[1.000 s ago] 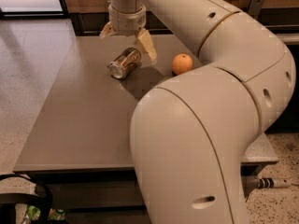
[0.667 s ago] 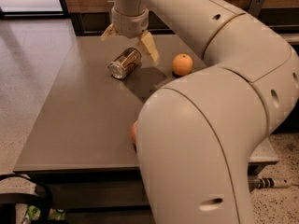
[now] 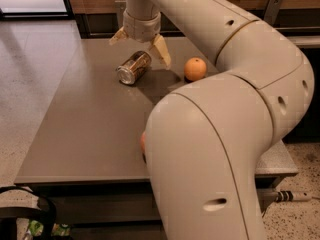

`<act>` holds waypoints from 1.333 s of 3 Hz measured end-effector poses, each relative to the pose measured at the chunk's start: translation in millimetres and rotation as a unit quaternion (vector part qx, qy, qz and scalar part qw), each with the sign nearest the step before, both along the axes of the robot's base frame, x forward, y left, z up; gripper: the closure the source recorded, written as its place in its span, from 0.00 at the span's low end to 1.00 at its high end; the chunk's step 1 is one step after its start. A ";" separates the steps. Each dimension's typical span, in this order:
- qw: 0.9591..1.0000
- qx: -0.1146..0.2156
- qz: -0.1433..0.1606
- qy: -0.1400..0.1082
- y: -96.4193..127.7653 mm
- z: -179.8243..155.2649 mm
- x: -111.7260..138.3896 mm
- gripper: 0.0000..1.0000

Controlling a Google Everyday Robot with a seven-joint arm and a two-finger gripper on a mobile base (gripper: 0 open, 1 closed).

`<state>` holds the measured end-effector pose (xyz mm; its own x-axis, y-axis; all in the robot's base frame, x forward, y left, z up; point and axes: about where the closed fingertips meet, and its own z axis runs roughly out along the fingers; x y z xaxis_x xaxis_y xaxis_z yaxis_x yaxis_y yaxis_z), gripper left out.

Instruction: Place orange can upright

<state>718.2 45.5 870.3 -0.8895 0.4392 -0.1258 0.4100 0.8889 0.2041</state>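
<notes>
On the far part of the grey table (image 3: 85, 124): one orange can (image 3: 133, 67), lying on its side, with its silver end turned toward the near left. The body is shiny gold-brown, and any print on it cannot be read.

Directly above the can's far end: the gripper (image 3: 140, 49), pointing down. Its two cream fingers (image 3: 163, 54) are spread wide, one on each side of the can, and they grip nothing.

Right of the can, apart from it: one round orange fruit (image 3: 195, 69), resting on the tabletop.

Foreground: the robot's arm (image 3: 225, 134), bulky and cream, covers the near right of the table. A small reddish patch (image 3: 143, 143) shows at its left edge, and what it is cannot be told.

Floor, lower right: a cable plug (image 3: 287, 196).
</notes>
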 end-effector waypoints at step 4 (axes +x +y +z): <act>0.998 0.031 0.041 0.037 16.5 -35.9 17.6 0.00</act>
<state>735.8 61.9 834.4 -0.9289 0.3688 -0.0328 0.3520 0.9069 0.2315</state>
